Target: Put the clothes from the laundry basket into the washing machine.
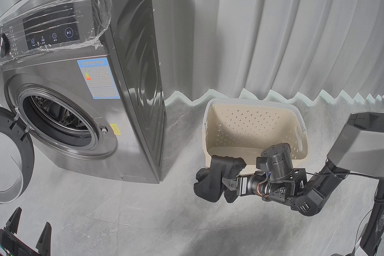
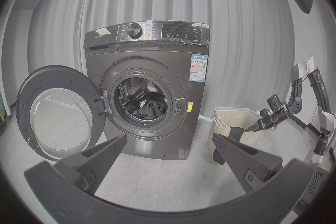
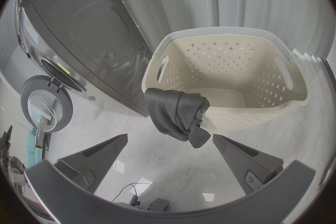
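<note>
Dark garment (image 3: 175,112) hung over the laundry basket (image 3: 224,30) rim just ahead of my right pincer (image 3: 169,135), spread wide, gripping nothing; open floor (image 3: 157,168) lay beneath.

The right arm (image 1: 312,193) is built of black, rounded joint housings. A stubby black cylinder (image 1: 276,159) sits on top of its wrist, with a white label (image 1: 243,185) on the wrist barrel and a coil of copper-coloured wire (image 1: 261,189) beside it. The upper segment wears an angular silver-grey shell (image 1: 360,141), below which a thin black cable (image 1: 360,175) runs to the right. The right gripper (image 3: 169,136) and left gripper (image 2: 169,136) both have dark grey, wedge-shaped fingers (image 3: 241,161) with ribbed tips and a round screw near each base.
</note>
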Tool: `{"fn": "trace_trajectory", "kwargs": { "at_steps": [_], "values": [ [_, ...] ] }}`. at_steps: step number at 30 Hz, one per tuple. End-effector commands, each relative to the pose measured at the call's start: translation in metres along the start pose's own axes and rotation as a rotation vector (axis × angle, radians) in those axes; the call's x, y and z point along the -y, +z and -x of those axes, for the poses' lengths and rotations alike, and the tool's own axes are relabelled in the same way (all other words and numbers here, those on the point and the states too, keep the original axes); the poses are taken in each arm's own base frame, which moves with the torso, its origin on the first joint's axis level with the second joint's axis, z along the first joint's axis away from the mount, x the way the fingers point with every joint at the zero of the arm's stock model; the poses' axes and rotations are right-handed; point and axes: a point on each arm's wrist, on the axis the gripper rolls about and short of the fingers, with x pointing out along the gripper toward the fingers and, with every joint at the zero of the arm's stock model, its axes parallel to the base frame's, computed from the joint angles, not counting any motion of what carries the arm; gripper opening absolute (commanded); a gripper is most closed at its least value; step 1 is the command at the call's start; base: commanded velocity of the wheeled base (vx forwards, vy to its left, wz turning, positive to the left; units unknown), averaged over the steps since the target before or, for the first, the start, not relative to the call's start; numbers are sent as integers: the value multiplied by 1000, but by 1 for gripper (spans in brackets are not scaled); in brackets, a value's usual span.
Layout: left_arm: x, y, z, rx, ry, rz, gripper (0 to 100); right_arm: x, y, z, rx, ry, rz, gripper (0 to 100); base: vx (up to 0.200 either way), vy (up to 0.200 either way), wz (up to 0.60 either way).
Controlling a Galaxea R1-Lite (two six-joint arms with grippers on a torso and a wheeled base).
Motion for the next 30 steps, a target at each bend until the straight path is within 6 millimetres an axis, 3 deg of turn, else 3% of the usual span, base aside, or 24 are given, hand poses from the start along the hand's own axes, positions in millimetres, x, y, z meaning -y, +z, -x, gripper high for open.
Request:
{"fn": "trace_trajectory", "kwargs": {
  "at_steps": [1,14,29,30],
  "values": [
    [0,-5,0,0,0,0,100,1,-13,-26,-39,-25,-4,100,0,0,0],
    [0,-5,0,0,2,-1,100,4,-18,-78,21,-76,-44,100,0,0,0],
    [0,-5,0,0,2,-1,100,3,-6,-95,108,-63,-95,100,0,0,0],
    [0,-5,0,0,2,-1,100,3,-8,-96,119,-67,-93,0,0,0,0]
  ]
}}
